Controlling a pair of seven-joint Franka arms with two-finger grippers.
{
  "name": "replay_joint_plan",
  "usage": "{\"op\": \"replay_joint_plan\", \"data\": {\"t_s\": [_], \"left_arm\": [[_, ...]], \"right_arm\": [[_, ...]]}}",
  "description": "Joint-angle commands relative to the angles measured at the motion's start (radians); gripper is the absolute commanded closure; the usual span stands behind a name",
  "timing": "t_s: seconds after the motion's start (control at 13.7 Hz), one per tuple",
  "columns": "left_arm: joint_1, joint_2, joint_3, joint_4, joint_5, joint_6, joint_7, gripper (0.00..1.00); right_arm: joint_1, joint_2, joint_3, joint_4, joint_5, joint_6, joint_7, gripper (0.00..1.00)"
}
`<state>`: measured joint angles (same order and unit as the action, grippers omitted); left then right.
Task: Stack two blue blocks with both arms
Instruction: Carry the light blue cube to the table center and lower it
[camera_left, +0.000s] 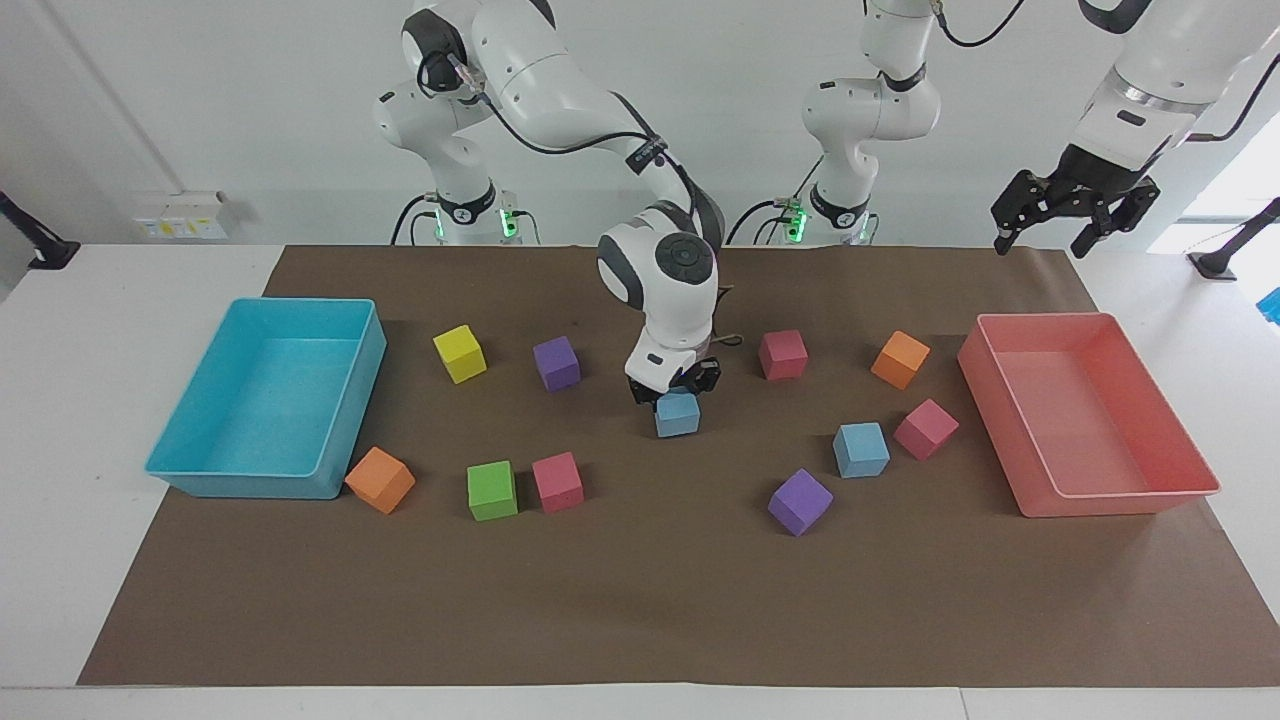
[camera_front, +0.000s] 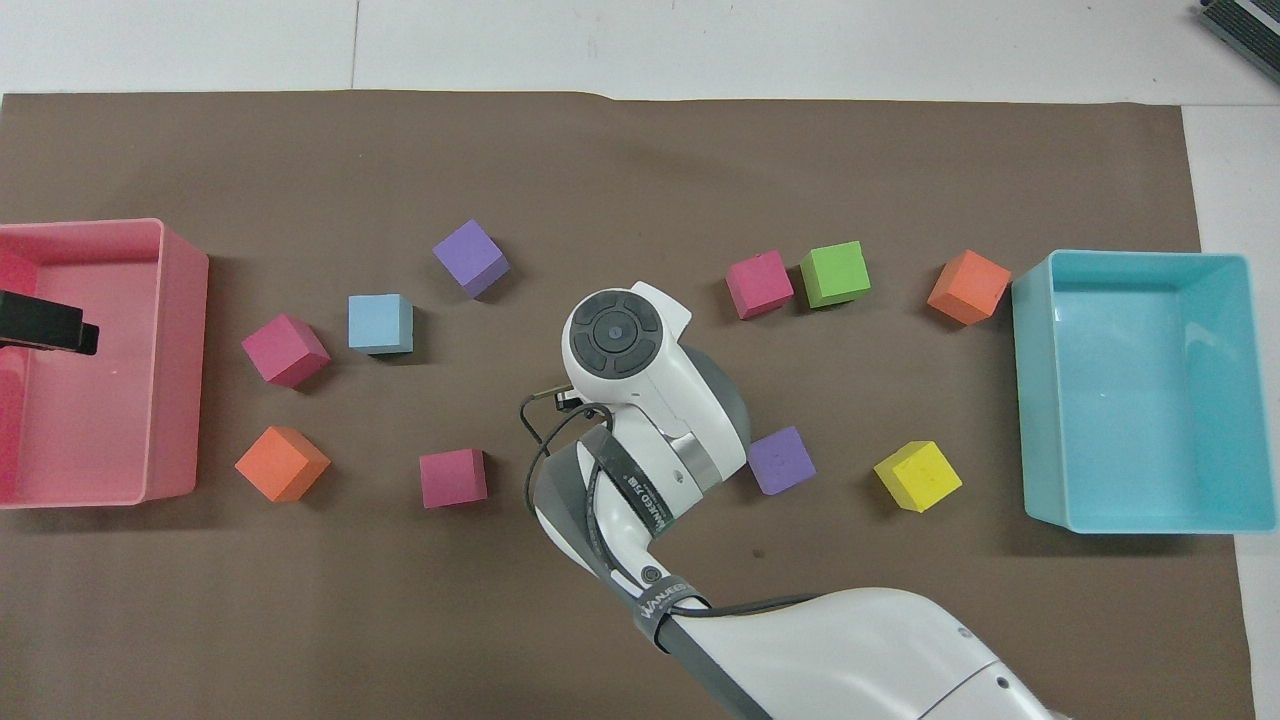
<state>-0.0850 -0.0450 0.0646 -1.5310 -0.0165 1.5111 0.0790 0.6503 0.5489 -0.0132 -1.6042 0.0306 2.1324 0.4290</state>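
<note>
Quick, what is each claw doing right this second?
Right claw: closed on a blue block, over the middle of the mat.
Left claw: open, empty, waiting in the air near the pink tray.

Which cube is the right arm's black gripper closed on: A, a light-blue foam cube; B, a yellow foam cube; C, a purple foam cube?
A: the right gripper is shut on the light-blue foam cube, carried above the brown mat.
</note>
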Motion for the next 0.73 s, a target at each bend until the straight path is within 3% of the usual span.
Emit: {"op": "replay_joint_plan", "data": {"t_s": [0.0,0.51,0.58,0.66], "left_arm": [[0.001,-0.012,-0.002,-0.012,0.001,0.012,0.004,0.00],[-0.001,-0.010,-0.009,-0.011,0.001,0.007,0.001,0.00],[-0.001,-0.009,-0.009,-0.009,0.001,0.015,0.001,0.00],[-0.001,-0.007,-0.009,-0.008,0.001,0.017,0.004,0.00]], "right_arm": [[0.000,-0.014,-0.001,-0.031,0.038,0.014,-0.015,1.00],[0.000,-0.018,-0.001,-0.046,0.041,0.000,0.039,1.00],[0.000,-0.017,-0.001,-0.048,0.041,-0.002,0.045,0.95],[-0.001,-0.017,-0.001,-0.048,0.041,-0.002,0.051,0.79]]}}
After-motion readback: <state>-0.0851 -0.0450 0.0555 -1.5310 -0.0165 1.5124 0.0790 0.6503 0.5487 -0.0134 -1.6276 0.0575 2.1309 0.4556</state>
